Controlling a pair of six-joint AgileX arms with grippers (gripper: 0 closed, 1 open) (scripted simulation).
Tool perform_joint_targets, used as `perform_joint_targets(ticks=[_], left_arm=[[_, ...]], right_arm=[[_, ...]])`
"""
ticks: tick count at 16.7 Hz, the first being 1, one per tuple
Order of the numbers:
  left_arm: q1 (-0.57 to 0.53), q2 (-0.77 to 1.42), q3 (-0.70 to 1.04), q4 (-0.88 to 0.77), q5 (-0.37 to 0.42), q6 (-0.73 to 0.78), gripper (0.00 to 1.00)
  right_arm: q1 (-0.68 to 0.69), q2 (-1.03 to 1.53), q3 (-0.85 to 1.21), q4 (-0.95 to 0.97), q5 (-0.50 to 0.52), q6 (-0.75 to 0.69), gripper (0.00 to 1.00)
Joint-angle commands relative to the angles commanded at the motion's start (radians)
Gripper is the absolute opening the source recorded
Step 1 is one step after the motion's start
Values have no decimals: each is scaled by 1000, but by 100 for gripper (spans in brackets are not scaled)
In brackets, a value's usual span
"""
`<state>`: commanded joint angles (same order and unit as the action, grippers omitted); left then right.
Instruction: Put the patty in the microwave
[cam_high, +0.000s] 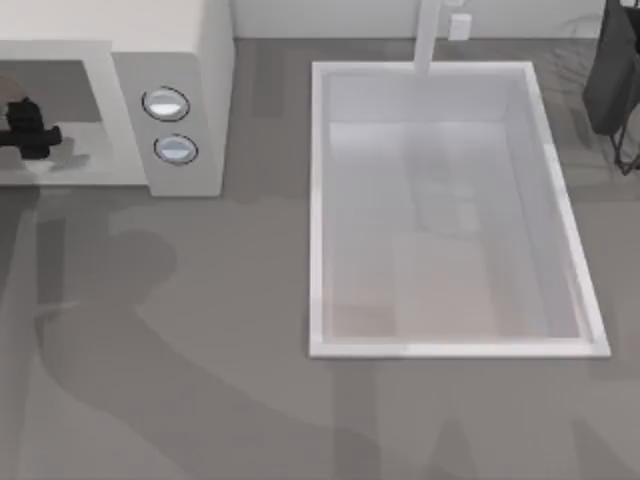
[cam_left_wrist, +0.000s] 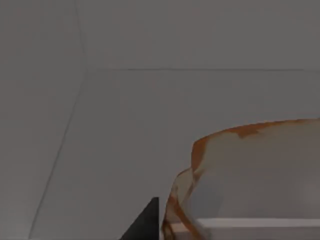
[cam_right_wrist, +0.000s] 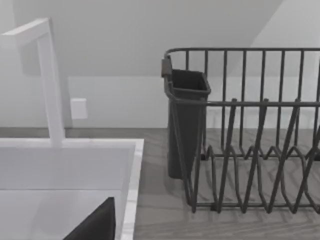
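Observation:
The microwave (cam_high: 190, 60) is the white box at the back left, with two round knobs (cam_high: 166, 104) and a grey cavity. My left gripper (cam_high: 22, 130) is inside that cavity, near the top view's left edge. In the left wrist view the patty (cam_left_wrist: 250, 170), pale cream with orange-brown edges, looms close against the grey inner walls. It sits beside a dark finger (cam_left_wrist: 145, 227), and the gripper is shut on it. One dark finger (cam_right_wrist: 97, 225) of my right arm's open gripper shows in the right wrist view, over the sink's corner.
A white sink basin (cam_high: 318, 200) with a white faucet (cam_high: 430, 35) takes up the middle and right of the table. A dark wire dish rack (cam_right_wrist: 250, 150) with a cutlery cup (cam_right_wrist: 186, 125) stands at the back right. Bare grey counter lies in front.

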<state>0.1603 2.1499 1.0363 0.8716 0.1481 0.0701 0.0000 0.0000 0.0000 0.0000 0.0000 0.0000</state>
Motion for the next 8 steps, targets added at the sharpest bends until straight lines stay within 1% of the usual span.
perform_joint_targets(ticks=[4, 8], left_arm=[[-25, 108, 236, -61, -37, -15, 0], [-44, 246, 479, -190, -35, -19, 0]], right_arm=[[0, 0, 0, 0, 0, 0, 100], [0, 0, 0, 0, 0, 0, 100]])
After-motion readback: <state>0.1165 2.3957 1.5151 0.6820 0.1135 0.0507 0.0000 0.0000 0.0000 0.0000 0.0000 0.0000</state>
